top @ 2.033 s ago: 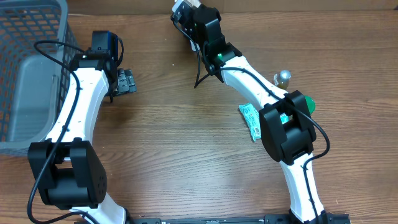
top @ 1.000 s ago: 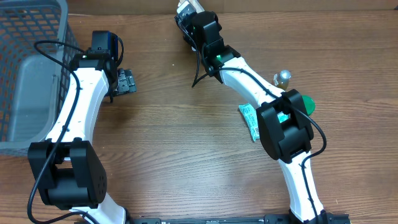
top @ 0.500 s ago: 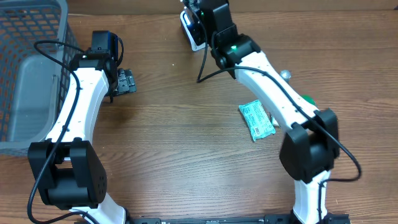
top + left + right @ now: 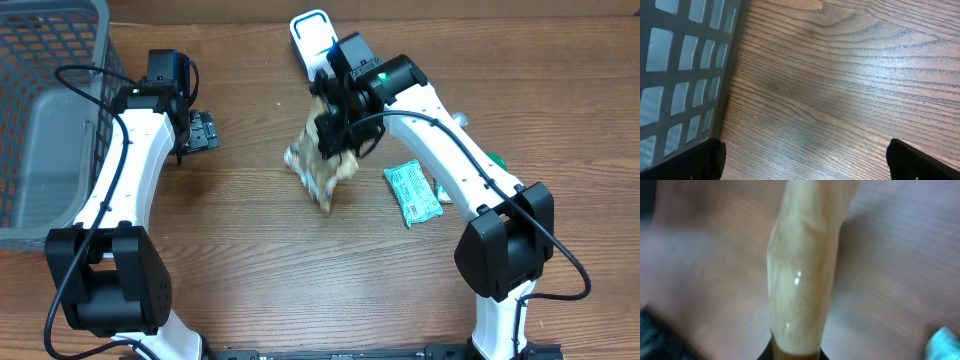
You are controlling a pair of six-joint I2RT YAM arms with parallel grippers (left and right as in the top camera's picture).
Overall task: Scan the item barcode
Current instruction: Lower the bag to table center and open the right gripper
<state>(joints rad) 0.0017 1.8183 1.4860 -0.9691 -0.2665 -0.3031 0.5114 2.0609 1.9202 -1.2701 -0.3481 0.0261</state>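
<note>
Grip: right gripper clamped on tan crinkly plastic packet.
Move it away from white blue-rimmed scanner and release it over the table.

Two white robot arms: left arm, right arm. One grey lattice basket. One white-and-blue scanner. One tan crinkled packet. One green sachet. One small silver-capped bottle. One green round item, mostly hidden.
</note>
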